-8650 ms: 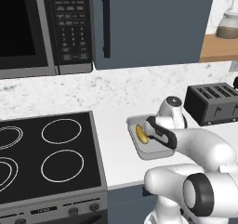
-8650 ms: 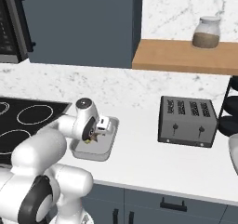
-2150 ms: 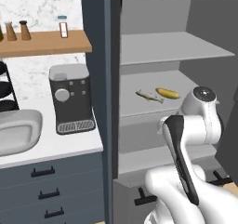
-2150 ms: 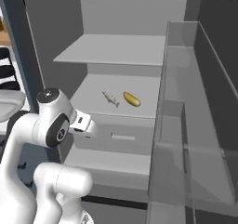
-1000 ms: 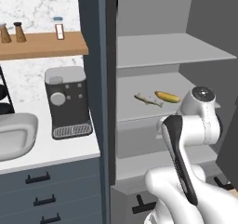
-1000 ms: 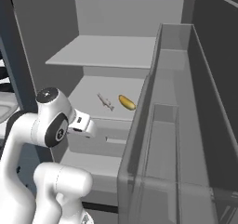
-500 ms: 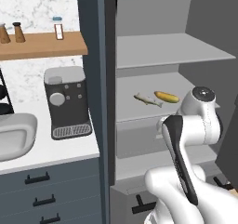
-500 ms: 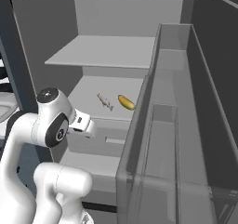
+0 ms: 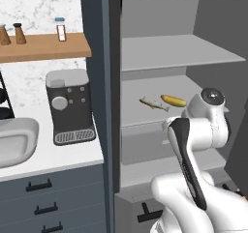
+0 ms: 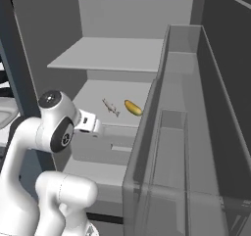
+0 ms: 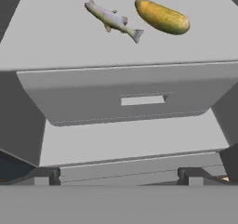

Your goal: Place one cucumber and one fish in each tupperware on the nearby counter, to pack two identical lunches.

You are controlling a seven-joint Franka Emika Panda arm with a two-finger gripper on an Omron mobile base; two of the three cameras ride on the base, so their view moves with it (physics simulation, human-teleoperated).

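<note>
In the left base view, a fish and a cucumber are seen side by side on a fridge shelf. In the right base view, the tool is held before them. In the hand view, its tips are spread apart, empty.

I count one fish, one cucumber, one coffee machine and three shakers.
</note>
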